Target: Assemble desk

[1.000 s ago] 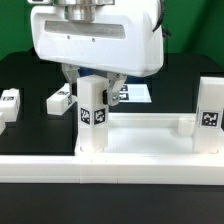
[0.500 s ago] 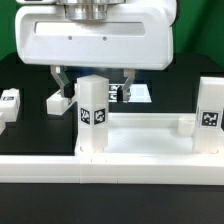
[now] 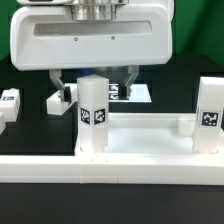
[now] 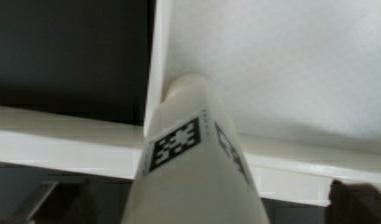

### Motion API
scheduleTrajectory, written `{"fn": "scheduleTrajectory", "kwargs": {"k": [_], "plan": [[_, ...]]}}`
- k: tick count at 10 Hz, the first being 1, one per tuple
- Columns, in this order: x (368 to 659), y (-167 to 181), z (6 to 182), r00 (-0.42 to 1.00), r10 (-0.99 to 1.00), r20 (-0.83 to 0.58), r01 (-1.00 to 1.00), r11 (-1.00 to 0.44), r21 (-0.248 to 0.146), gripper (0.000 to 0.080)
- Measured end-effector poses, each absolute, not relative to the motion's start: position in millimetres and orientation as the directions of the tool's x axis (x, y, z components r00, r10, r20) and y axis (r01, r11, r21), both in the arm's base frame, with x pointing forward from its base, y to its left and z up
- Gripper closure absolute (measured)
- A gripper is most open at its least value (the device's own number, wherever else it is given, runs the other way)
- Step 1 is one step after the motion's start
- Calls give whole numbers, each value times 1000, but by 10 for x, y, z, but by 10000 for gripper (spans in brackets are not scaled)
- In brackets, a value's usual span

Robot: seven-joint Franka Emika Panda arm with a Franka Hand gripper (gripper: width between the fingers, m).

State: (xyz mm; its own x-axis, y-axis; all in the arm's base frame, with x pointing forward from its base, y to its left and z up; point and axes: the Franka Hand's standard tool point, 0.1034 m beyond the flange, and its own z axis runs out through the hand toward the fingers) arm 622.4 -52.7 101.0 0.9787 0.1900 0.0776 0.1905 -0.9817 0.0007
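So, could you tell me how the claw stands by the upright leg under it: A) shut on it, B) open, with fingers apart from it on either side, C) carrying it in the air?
B: the claw is open and its fingers stand clear of the leg, which rests on the desk top.

The black desk [image 3: 35, 130] carries the white tray-like top [image 3: 145, 126] and a long rail [image 3: 120, 168] along its front edge. A loose leg [image 3: 10, 100] and a second loose leg [image 3: 60, 99] lie toward the exterior view's left, and the marker board [image 3: 138, 93] lies further back.
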Motion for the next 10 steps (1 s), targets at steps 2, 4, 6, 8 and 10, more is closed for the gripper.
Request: {"fn": "scheduleTrajectory", "kwargs": {"k": [2, 4, 6, 8, 10], "plan": [[6223, -539, 1010, 942, 328, 73, 327, -945, 18, 151], [6223, -552, 1011, 903, 424, 70, 423, -906, 27, 151], [6221, -555, 1010, 903, 425, 69, 424, -905, 27, 213], [6221, -557, 1010, 903, 425, 69, 424, -905, 27, 515], [6218, -563, 1008, 917, 394, 71, 393, -919, 23, 511]]}}
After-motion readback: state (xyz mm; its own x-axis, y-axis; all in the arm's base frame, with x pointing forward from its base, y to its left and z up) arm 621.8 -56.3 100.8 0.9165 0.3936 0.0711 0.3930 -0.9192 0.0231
